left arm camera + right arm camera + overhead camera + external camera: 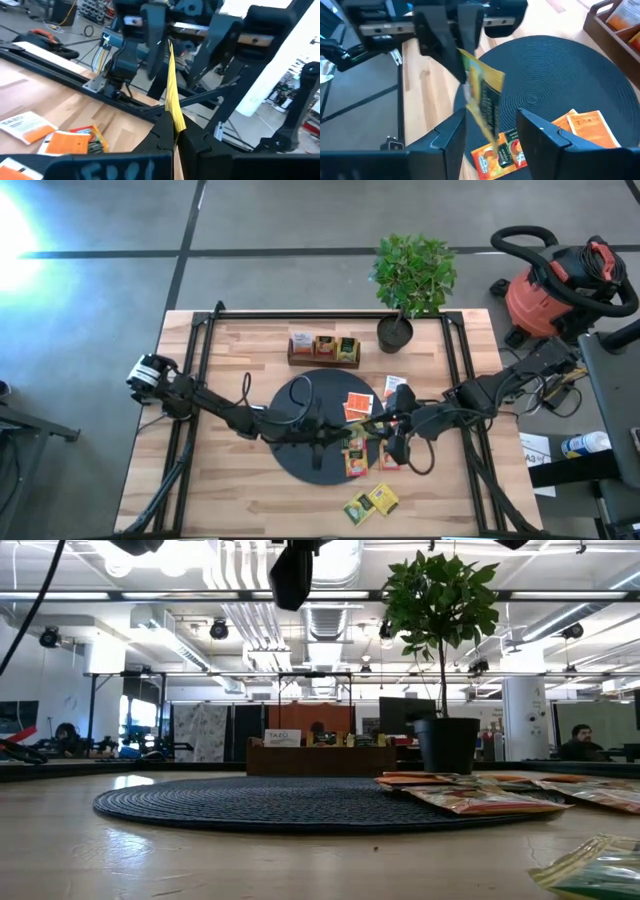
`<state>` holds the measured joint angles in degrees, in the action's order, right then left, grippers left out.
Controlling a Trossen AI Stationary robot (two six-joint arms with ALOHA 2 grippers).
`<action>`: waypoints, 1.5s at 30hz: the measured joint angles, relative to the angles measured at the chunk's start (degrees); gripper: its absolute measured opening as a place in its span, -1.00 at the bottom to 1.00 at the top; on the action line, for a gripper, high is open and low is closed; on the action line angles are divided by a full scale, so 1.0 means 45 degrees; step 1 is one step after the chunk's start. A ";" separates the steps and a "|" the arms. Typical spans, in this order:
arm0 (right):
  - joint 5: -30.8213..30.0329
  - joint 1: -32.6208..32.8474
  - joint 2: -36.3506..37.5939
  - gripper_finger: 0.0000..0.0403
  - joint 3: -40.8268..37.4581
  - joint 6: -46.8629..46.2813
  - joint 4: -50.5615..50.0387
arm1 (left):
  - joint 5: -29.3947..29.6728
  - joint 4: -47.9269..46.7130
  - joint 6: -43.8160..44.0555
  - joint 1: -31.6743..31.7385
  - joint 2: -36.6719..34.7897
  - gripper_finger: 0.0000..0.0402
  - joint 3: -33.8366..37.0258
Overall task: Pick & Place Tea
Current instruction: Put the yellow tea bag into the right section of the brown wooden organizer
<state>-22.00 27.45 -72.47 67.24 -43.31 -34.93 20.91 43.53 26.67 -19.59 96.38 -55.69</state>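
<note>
A yellow tea sachet (172, 85) is held in the air over the round black mat (290, 435), with my left gripper (175, 132) shut on it. My right gripper (492, 137) faces it from the table's right, open. Its two fingers (452, 137) stand on either side of the sachet's free end (487, 117); I cannot tell whether they touch it. Orange-red sachets (585, 125) and a mixed one (500, 152) lie flat on the mat's right part. More yellow-green sachets (372, 502) lie on the wood near the front edge. My left gripper pinches the yellow sachet by one end (176, 122) between its two fingers. The fingers come level from the table's left. The sachet stands on edge, sticks out past the fingertips toward my right gripper, and is clear of the mat.
A small wooden compartment box (323, 350) holding sachets stands at the table's far middle, with a potted plant (410, 280) to its right. A white-and-orange sachet (25, 127) and an orange one (67, 142) lie on the wood. A red shop vacuum (560, 280) stands off the table.
</note>
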 joint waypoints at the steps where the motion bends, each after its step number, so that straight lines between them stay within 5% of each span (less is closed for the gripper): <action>1: 0.0122 -0.0001 0.0012 -0.19 0.0000 0.0002 0.0031 | 0.0033 -0.0005 0.0000 0.0000 0.0000 -0.98 0.0042; 18: 0.0792 -0.0651 -0.0018 -0.90 -0.0068 0.0744 0.0596 | 0.0087 0.0049 -0.0587 0.0112 0.0000 -0.97 -0.0070; 25: 0.0919 -0.1267 -0.0028 -0.96 -0.0087 0.1557 0.0532 | 0.0558 -0.0104 -0.0340 0.0117 0.0000 -0.71 -0.0065; 30: 0.0903 -0.2017 -0.0028 -0.96 -0.0087 0.2374 0.0504 | 0.2548 -0.2898 -0.0158 0.0078 -0.0421 -0.40 -0.0041; 35: 0.0899 -0.3124 -0.0129 -0.96 -0.0087 0.3510 0.0463 | 0.4188 -0.8044 0.2395 0.0078 -0.1773 -0.19 -0.0022; 39: 0.1247 -0.4542 -0.0876 -0.96 0.0141 0.5123 -0.0030 | 0.4367 -1.0334 0.3223 0.0078 -0.3054 -0.17 0.0587; 45: 0.2051 -0.6562 -0.3043 -0.96 0.1680 0.8210 -0.1845 | 0.3986 -1.0875 0.4465 0.0049 -0.4980 -0.17 0.2375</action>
<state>-12.77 -2.08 -86.17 74.80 -6.37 -43.23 38.85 -5.41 46.77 -19.38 73.97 -45.01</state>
